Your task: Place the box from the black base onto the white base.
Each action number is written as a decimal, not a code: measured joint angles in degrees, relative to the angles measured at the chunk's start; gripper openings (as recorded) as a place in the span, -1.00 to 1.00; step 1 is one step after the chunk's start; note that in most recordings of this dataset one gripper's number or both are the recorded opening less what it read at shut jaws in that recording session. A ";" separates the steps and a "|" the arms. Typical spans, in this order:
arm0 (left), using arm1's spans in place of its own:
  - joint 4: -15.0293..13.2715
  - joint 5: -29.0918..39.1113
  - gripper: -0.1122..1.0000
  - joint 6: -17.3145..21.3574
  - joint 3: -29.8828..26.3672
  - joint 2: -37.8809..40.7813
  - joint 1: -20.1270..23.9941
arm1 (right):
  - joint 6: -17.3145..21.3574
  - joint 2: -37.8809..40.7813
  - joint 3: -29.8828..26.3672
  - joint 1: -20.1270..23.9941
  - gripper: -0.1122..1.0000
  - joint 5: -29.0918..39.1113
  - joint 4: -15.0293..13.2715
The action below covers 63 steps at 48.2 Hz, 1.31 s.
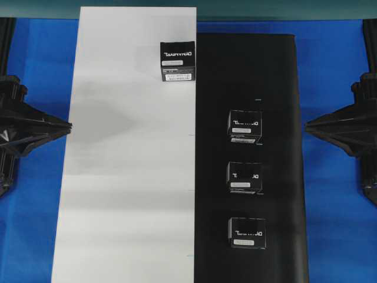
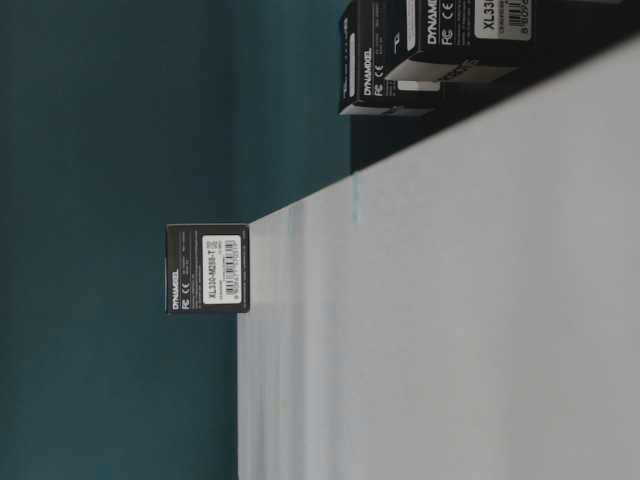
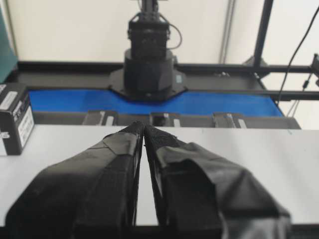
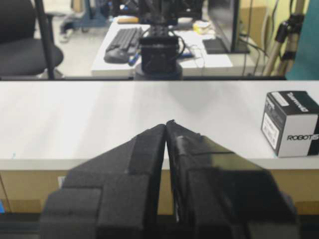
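You are looking at a task only partly done: one box is already sitting on the white base, at its far right corner just beside the seam, while three boxes are waiting in a column on the black base, well apart from each other. Every box is lying flat with its lettering running left to right, so the long axis is probably going across the desk, though the overhead view is coarse. The left end effector and the right end effector are both resting pinched together, gripping nothing, at the sides.
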 measured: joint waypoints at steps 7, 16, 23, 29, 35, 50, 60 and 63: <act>0.62 5.19 -0.82 -0.70 -0.97 -0.88 -0.09 | 0.70 0.09 -2.29 -2.55 -0.83 7.56 3.25; 0.70 12.30 -0.90 -0.62 -2.99 -3.34 0.00 | 0.53 0.35 -9.23 -8.79 -0.85 31.90 4.48; 0.70 15.47 -0.90 -0.62 -3.78 -5.36 -0.09 | 0.35 0.70 -11.87 -13.36 -0.84 43.95 4.48; 0.70 16.35 -0.90 -0.70 -4.04 -6.42 -0.09 | -0.26 2.20 -12.04 -15.03 -0.83 49.92 4.39; 0.70 16.79 -0.90 -0.62 -4.13 -6.68 0.00 | -1.93 5.27 -12.13 -16.00 -0.80 52.65 3.43; 0.70 16.88 -0.90 -0.62 -4.13 -6.68 0.00 | -6.68 16.26 -13.36 -16.70 -0.30 52.56 2.99; 0.70 16.88 -0.90 -0.70 -4.22 -6.68 0.00 | -6.94 22.41 -14.94 -16.61 0.75 52.03 3.16; 0.70 16.96 -0.90 -0.62 -4.22 -6.68 0.00 | -7.21 23.99 -15.47 -16.44 0.93 52.03 3.16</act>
